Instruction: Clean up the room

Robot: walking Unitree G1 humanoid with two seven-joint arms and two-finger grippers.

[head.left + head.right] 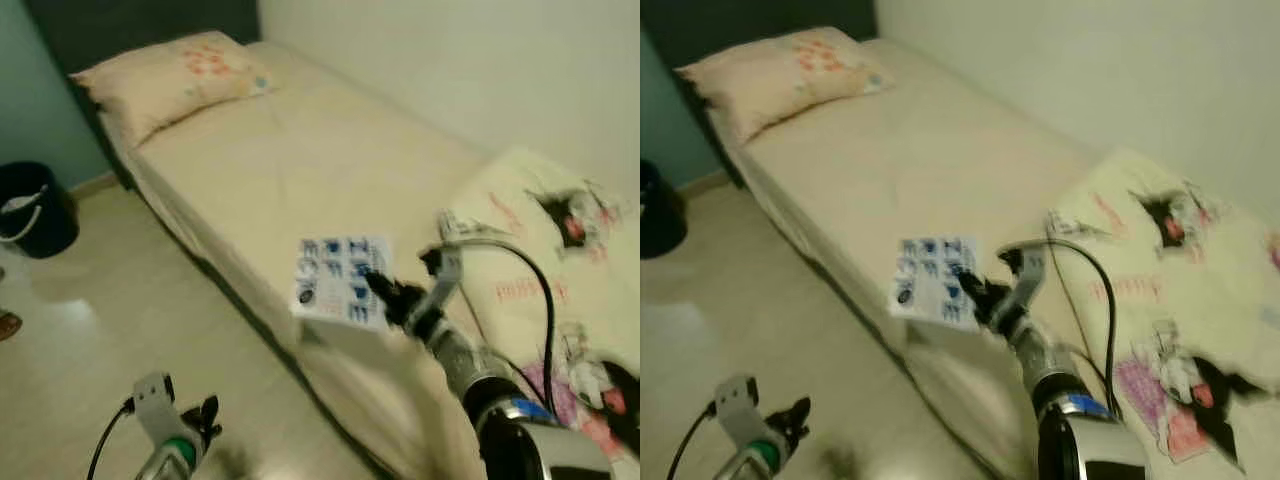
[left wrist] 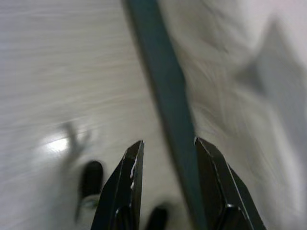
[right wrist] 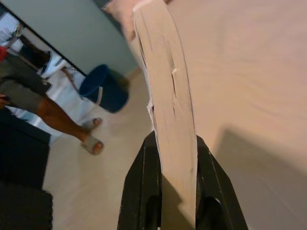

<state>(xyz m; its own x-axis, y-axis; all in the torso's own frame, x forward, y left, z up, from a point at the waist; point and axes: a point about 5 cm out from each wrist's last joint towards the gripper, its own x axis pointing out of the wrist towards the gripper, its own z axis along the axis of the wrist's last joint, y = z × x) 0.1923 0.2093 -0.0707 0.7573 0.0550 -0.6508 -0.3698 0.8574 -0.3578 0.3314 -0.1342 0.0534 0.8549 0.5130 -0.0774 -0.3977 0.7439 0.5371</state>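
Note:
My right gripper (image 1: 385, 292) is shut on a thin book (image 1: 342, 279) with a white cover and blue print, held tilted above the near edge of the bed (image 1: 300, 170). In the right wrist view the book's page edge (image 3: 169, 110) stands clamped between the two black fingers (image 3: 144, 182). My left gripper (image 1: 208, 415) hangs low over the floor beside the bed; its fingers (image 2: 125, 187) stand open with nothing between them, over the dark bed base (image 2: 165, 100).
A pillow (image 1: 170, 80) lies at the head of the bed and a printed blanket (image 1: 560, 260) is spread flat at the near end. A dark blue bucket (image 1: 32, 208) stands on the floor by the wall. A person's legs in sandals (image 3: 72, 127) stand near the bucket.

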